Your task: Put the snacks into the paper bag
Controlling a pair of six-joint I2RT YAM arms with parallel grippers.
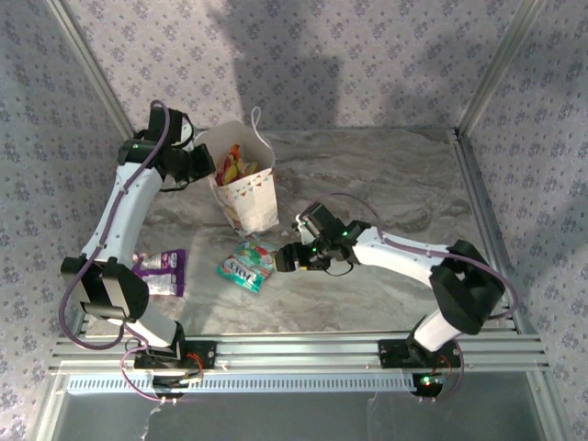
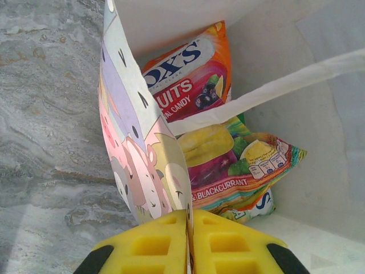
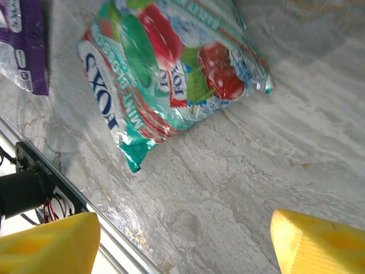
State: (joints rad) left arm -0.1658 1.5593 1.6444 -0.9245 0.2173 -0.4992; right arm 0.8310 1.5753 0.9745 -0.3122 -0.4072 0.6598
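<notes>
Paper bag: the white paper bag (image 1: 246,188) is standing upright toward the far left of the counter (image 1: 395,184), its mouth gaping open.
Left end effector: the left end effector (image 2: 187,231) is pinching the bag's printed side wall at the rim, jaws closed on the paper, keeping the mouth open.
Right end effector: the right end effector (image 3: 185,245) is hovering just above the counter with its jaws wide apart and nothing between them, beside the teal packet (image 3: 171,74).
Already in the bag: at least three snacks are lying inside, namely a red-orange packet (image 2: 191,63), a yellow-green packet (image 2: 234,165) and a third packet (image 2: 258,206) peeking out beneath.
Waiting outside: the teal packet is lying flat just in front of the bag; a purple packet (image 1: 163,272) is lying farther left.
Progress: judging by this, the job is running past halfway, with two visible packets left.
Readable print: "FOX'S", "FRUITS" and "CANDY" are showing on the red-orange packet; "& BLACKCURRANT" on the yellow-green one; "FOX'S" on the teal one, its smaller line starting with "MINT".
</notes>
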